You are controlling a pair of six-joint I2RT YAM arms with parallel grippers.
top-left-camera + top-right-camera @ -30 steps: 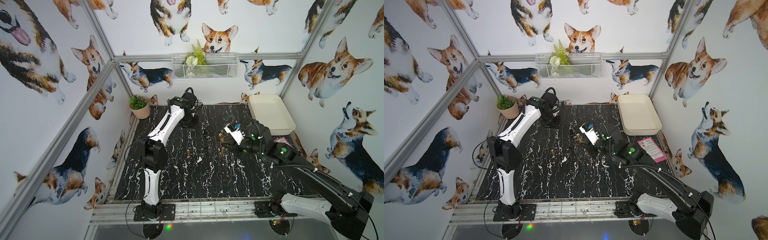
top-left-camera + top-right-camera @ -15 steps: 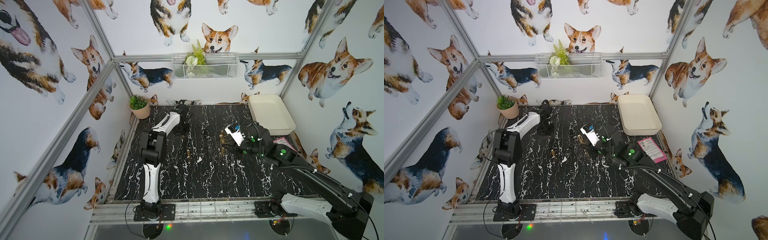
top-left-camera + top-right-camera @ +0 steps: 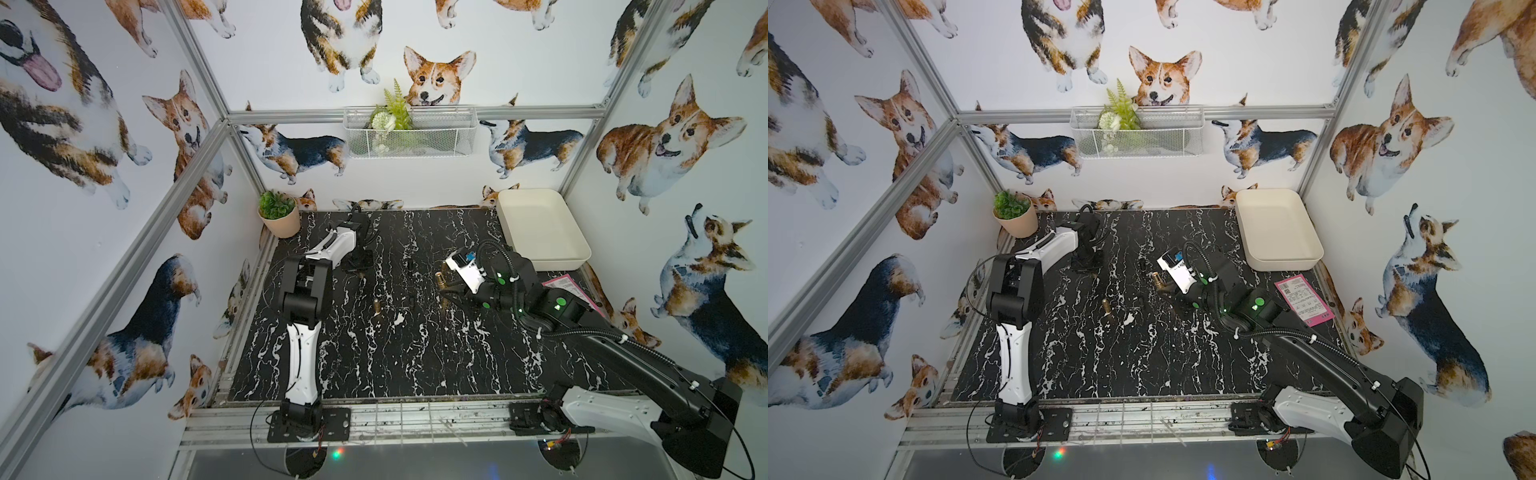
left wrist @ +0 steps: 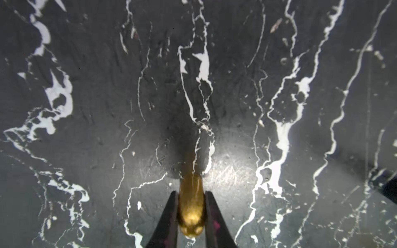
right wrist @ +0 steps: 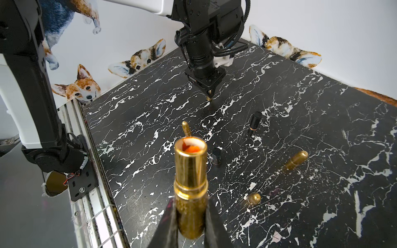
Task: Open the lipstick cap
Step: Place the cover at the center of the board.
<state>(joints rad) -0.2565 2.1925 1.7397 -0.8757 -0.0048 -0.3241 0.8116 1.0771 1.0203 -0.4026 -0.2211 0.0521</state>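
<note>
Lipstick tube [image 5: 190,167]: gold and uncapped, its mouth showing the orange stick [image 5: 189,148] recessed inside. The right gripper [image 5: 190,204] is clenched on the lower barrel and holds the tube above the black marbled table [image 3: 415,365], right of centre. The mouth is turned toward the left arm, a pose that fits drawing the cap off along the tube's axis. The lipstick cap [image 4: 191,206], a rounded gold shell, is pinched in the left gripper [image 4: 190,194], low over the far left part of the table; whether its tip touches the surface cannot be told from the wrist view. The two parts are well apart, so the opening itself appears to be done and the cap appears ready to be set down. Loose on the table between the arms are spare gold caps [image 5: 296,160] and two black tubes [image 5: 254,122]. Containers: the white tray [image 3: 561,264] at far right shows nothing inside; the wire basket [image 3: 457,141] on the far wall holds a fern sprig [image 3: 397,108] and a white flower [image 3: 380,122]; the pot [image 3: 282,224] at far left holds a green plant [image 3: 275,204]
</note>
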